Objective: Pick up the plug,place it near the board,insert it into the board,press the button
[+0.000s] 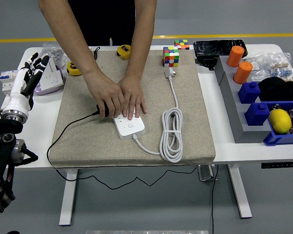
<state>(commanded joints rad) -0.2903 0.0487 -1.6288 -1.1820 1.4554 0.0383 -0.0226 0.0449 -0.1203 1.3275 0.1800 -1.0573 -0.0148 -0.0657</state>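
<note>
Meanwhile, at the table's [39, 122] left edge: left hand [30, 73] raised, fingers spread, holding nothing, well apart from the board [129, 126]. Right hand out of view. On the tan mat [88, 131]: white board near the middle, white cord [171, 134] coiled just to its right and running up to an adapter [170, 73] below the colour cube [171, 56]. Over the board's far end: a person's two hands [121, 97], side by side, one [106, 93] covering the black plug [101, 110] at the board's left corner, the other [133, 97] flat on the board's top. Plug mostly hidden; seated or not, cannot tell. Black cable [68, 130] trailing from the plug leftward, off the mat and over the near edge. Far right: blue bins [256, 114], orange cylinders [239, 63], lemon [280, 120].
</note>
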